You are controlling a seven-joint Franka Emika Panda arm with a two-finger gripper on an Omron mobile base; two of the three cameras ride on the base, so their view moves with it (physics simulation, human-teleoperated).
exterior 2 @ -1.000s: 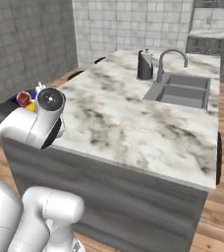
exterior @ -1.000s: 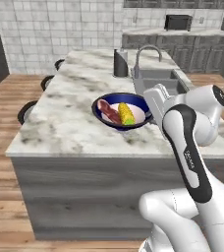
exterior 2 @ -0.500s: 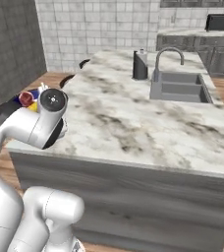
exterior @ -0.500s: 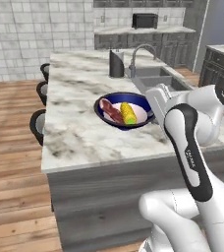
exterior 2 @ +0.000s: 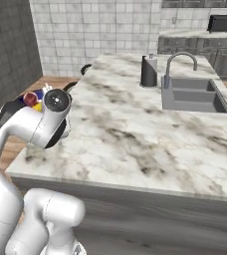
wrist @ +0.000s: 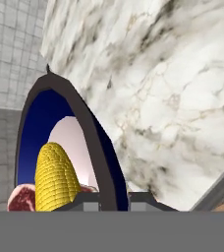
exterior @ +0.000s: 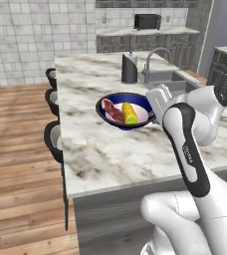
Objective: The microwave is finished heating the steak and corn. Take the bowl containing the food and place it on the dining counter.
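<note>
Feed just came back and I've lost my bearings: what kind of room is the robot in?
A home kitchen: a marble island counter with a sink and faucet, stools along one side, and a tiled wall behind dark cabinets.

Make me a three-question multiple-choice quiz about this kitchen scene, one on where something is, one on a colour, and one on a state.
1. Where is the bowl?
A. Inside the sink
B. Held above the dining counter
C. On the wooden floor

2. What colour is the corn?
A. Yellow
B. Green
C. White

3. What is the gripper doing?
A. Hanging open with nothing in it
B. Resting flat on the floor
C. Shut on the bowl's rim

Answers:
1. B, the left base view shows the bowl over the marble top, beside the sink and not in it.
2. A, the cob is yellow next to the reddish steak.
3. C, the hand view shows the blue rim running down between the fingertips.
</note>
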